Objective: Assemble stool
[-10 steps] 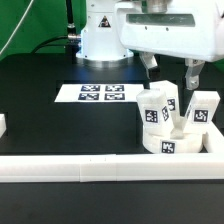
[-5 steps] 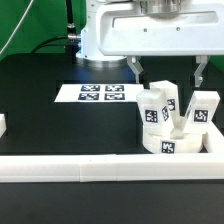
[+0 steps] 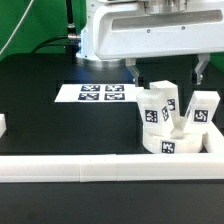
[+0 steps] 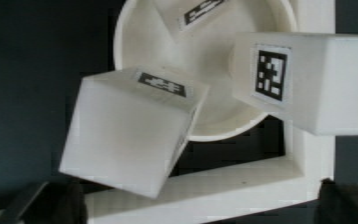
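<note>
The round white seat disc (image 3: 167, 146) lies in the corner of the white rails, at the exterior view's right. Tagged white leg blocks stand or lean on it: one (image 3: 153, 110) on the left, one (image 3: 172, 100) just behind it, and one (image 3: 203, 110) on the right. My gripper (image 3: 164, 72) hangs open just above them, a finger on either side of the group, holding nothing. In the wrist view, a tilted leg block (image 4: 137, 130) and a tagged leg block (image 4: 300, 80) rest against the seat disc (image 4: 176, 40), with my gripper (image 4: 194, 205) open in front of them.
A long white rail (image 3: 100, 168) runs along the front and a short one (image 3: 215, 140) closes the right side; the rail (image 4: 247, 190) also shows in the wrist view. The marker board (image 3: 100, 93) lies behind on the black table. A small white piece (image 3: 2, 125) sits at the left edge.
The hand has turned, so its fingers now look wider apart over the leg blocks. The jaws stayed open and the parts have not moved.
</note>
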`<state>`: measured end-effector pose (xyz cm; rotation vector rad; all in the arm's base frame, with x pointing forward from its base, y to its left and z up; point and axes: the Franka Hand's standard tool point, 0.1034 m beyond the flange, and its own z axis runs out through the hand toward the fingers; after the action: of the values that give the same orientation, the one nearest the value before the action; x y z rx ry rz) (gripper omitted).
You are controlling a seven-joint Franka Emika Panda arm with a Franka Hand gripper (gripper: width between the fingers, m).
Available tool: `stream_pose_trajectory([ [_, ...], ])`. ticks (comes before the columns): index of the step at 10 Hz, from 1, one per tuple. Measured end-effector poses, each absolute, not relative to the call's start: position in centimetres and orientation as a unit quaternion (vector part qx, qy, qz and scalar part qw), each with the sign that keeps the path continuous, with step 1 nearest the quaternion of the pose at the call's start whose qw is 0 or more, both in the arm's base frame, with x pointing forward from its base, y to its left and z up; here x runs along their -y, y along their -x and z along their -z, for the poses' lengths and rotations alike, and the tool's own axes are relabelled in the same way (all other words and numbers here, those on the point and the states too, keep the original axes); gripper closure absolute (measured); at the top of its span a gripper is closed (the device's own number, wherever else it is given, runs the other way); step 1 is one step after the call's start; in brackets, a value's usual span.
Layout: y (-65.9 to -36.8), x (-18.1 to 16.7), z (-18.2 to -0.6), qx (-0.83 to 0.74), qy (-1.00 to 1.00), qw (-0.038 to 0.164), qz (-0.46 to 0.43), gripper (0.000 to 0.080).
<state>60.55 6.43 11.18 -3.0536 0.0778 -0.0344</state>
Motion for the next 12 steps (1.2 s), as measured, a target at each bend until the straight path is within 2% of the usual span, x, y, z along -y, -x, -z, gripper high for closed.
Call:
stream_pose_trajectory([
  [2, -60.5, -6.7, -10.9, 0.073, 0.997, 0.034, 0.020, 0.0150],
  [6, -60.4, -6.1, -10.8, 0.171, 0.985, 0.026, 0.024, 0.0150],
  [10, -60.7, -5.6, -9.9, 0.359, 0.933, 0.005, 0.030, 0.0150],
  [12, -60.6, -5.3, -9.7, 0.388, 0.921, 0.001, 0.027, 0.0150],
])
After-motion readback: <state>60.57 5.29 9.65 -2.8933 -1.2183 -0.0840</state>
